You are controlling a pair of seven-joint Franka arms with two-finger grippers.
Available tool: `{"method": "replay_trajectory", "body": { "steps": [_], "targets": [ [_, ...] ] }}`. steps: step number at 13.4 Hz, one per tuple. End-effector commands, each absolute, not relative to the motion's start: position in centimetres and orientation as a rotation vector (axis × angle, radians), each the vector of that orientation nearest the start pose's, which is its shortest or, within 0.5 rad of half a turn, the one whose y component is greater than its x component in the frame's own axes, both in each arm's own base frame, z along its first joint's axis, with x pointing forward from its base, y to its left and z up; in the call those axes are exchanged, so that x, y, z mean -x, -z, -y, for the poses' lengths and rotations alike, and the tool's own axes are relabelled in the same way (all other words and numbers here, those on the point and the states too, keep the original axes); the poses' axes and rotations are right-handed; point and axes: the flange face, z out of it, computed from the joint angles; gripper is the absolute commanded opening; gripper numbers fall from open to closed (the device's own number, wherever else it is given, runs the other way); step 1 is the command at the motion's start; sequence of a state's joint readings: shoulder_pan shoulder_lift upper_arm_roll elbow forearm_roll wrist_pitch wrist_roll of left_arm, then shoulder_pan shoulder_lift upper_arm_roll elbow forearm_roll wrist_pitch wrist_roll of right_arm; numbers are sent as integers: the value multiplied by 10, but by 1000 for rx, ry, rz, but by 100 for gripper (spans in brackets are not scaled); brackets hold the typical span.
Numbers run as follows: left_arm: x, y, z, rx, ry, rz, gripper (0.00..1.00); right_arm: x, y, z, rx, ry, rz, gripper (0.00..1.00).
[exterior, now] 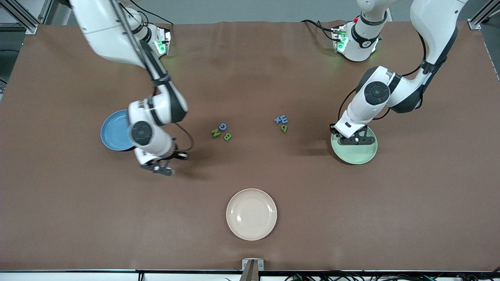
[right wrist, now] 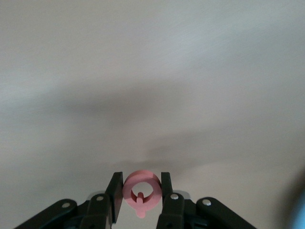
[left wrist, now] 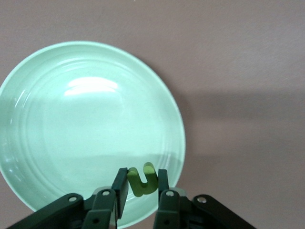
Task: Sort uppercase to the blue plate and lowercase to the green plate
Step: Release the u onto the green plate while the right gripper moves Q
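1. Two letters are riding in grips: the left gripper point(left wrist: 142, 187) is pinching a green u-shaped letter point(left wrist: 142, 181) over the green plate point(left wrist: 57, 119); released too near the rim, it could be bouncing off.
2. The right gripper point(right wrist: 141, 193) is pinching the pink Q point(right wrist: 141, 189) above bare table point(exterior: 351, 218) beside the blue plate point(exterior: 113, 130), so a slipping hold is risking a drop short of it.
3. Six letters are waiting mid-table; only N point(exterior: 215, 133), C point(exterior: 222, 126), B point(exterior: 227, 136), x point(exterior: 277, 120) and E point(exterior: 284, 119) are reading clearly, and no brand is showing.

Left pincer point(left wrist: 142, 183) over green plate point(left wrist: 57, 143)
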State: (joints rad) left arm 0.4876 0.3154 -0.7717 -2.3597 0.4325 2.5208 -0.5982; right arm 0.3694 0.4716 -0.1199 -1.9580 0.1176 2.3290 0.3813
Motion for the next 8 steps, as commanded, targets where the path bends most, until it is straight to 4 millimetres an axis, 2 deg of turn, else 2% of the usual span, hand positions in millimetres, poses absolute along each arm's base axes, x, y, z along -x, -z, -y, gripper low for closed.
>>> {"method": "replay_trajectory", "body": {
  "steps": [1,3,6,7,8],
  "targets": [
    [-468,-224,145,3092,8,-115,10,-550,-257,-83,3097,-175,-154,1],
    [-464,-220,138,3080,2,-127,11,-533,-260,-42,3095,-192,-122,1],
    [-453,-209,129,3062,-31,-157,11,-503,-251,-1,3113,-245,-100,2],
    [-452,-206,131,3067,-27,-179,13,-499,-247,7,3116,-262,-111,7],
    [-452,-204,131,3074,-20,-188,14,-495,-242,15,3115,-283,-134,24]
  ]
}}
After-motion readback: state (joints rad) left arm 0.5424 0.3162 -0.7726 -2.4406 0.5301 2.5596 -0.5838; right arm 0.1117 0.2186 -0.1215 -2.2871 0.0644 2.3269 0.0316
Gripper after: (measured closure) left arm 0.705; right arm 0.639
